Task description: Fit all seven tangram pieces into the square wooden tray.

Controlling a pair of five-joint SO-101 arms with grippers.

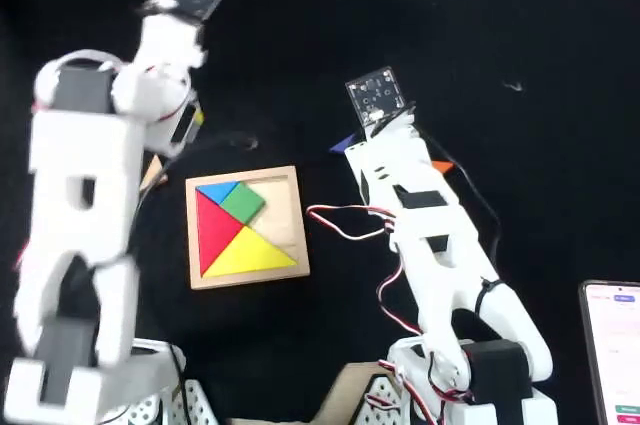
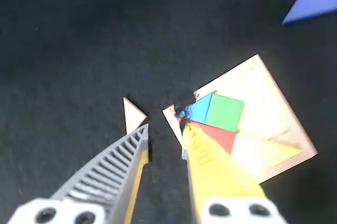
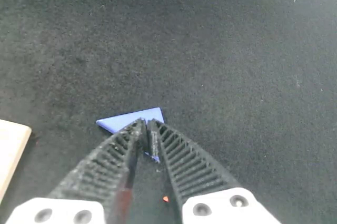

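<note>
Little gap: right hand point(image 3: 145, 124) over blue triangle point(image 3: 120, 122).

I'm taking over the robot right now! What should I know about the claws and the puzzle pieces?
Left claw: open, near the tan triangle, by a corner of the tray.
Right claw: shut, tips over the blue triangle; grip unclear.
Done: red piece, yellow piece, green piece and light-blue piece sit in the tray.
To do: tan triangle, blue triangle and orange piece lie outside.
</note>
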